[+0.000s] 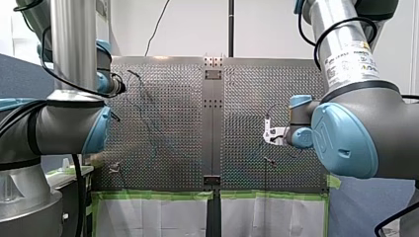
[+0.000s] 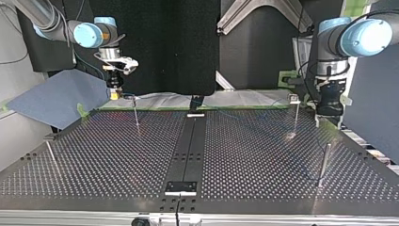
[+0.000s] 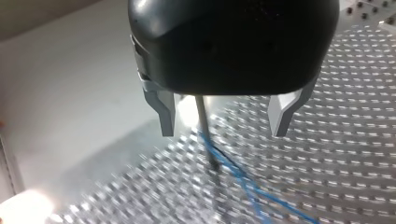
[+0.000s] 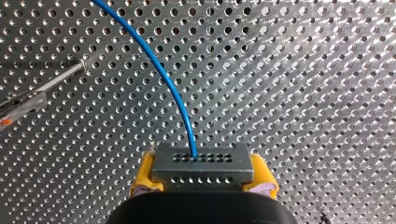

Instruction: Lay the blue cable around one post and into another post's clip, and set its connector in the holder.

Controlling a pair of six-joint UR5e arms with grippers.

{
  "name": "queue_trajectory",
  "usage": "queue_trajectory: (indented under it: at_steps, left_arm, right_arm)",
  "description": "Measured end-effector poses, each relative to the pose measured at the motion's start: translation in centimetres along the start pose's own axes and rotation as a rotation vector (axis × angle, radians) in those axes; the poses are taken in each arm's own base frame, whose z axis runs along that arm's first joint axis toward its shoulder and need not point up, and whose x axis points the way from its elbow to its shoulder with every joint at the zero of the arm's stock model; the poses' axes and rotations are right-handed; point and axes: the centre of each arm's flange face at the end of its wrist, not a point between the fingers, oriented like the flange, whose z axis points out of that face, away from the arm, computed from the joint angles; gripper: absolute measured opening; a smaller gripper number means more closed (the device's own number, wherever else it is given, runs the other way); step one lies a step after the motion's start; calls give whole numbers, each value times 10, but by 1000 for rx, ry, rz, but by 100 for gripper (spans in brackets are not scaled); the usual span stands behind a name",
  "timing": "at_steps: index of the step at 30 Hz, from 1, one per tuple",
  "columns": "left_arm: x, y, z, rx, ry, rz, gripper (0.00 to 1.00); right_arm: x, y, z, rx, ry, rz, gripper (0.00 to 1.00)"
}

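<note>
- While our right gripper (image 4: 203, 171) clamps the metal connector (image 4: 201, 161) between yellow pads (image 4: 144, 176), at the top view's upper left, the blue cable (image 4: 164, 79) bends away from it.
- Our left gripper (image 3: 223, 128) has its fingers (image 3: 166, 114) apart, with a post (image 3: 204, 121) between them and the cable by its foot.
- We think the cable is light and floppy, so the hard connector is the best place to hold.

We see thin blue cable (image 4: 164, 79) arcing from grey perforated connector (image 4: 201, 161), clamped in our right end effector (image 4: 201, 179); cable passes slim post (image 3: 205, 128).
</note>
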Motion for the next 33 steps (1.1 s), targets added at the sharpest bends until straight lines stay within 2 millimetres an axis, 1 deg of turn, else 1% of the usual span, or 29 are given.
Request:
queue_trajectory:
  at_steps: [11,21,27,33]
  left_arm:
    - [-48,-49,-1,12,-127,101,100]
    - [-92,-102,-13,17,-247,192,100]
    - [-96,-119,-10,-11,-257,232,100]
    - [-96,-127,-1,-58,-254,273,100]
  right_arm:
    - [0,0,0,0,0,1,0]
    - [1,-1,1,7,9,4,0]
    - [1,-2,1,16,10,4,0]
    - [1,-2,1,17,6,4,0]
